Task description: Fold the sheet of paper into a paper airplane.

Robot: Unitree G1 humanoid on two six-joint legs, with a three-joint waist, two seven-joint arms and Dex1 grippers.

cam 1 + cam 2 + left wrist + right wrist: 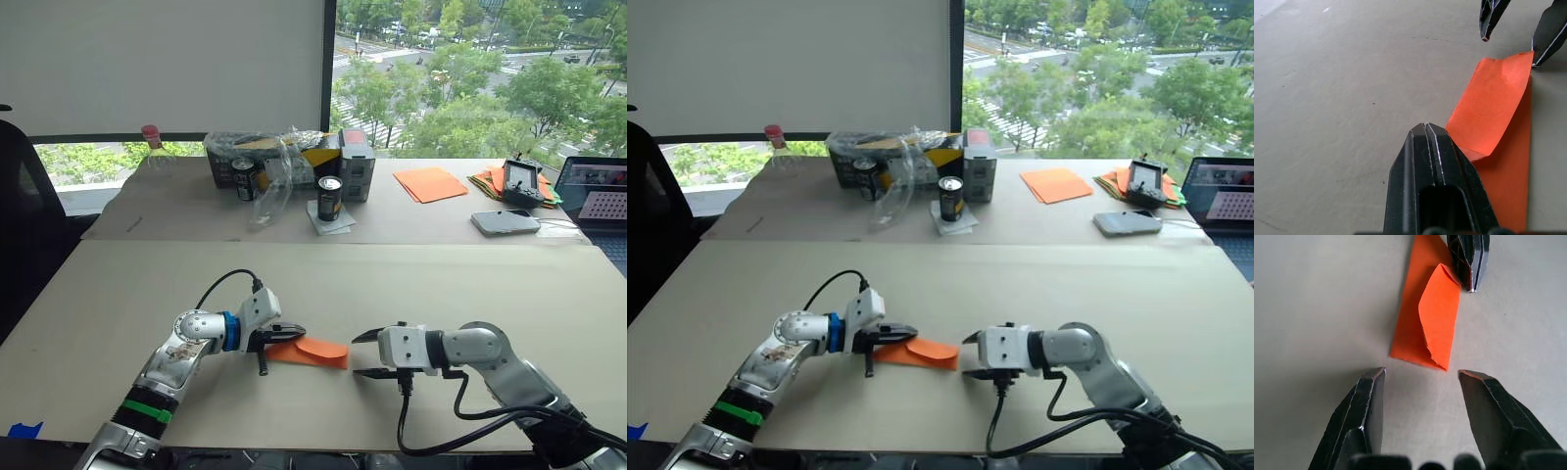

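The sheet of paper (312,351), bright orange, lies folded into a narrow strip on the near table between my two grippers. A loose flap (1439,308) curls up off its top. My left gripper (290,334) is shut and rests against the strip's left end (1493,112); no paper shows between its fingers (1426,147). My right gripper (364,354) is open, its fingertips (1371,382) a short way from the strip's right end, not touching it.
On the far table are a flat stack of orange sheets (429,183), a multicoloured paper bundle (487,182) with a handheld device on it, a phone (505,222), a laptop (598,196), two cans (330,196), a box with plastic wrap (284,157) and a bottle (152,142).
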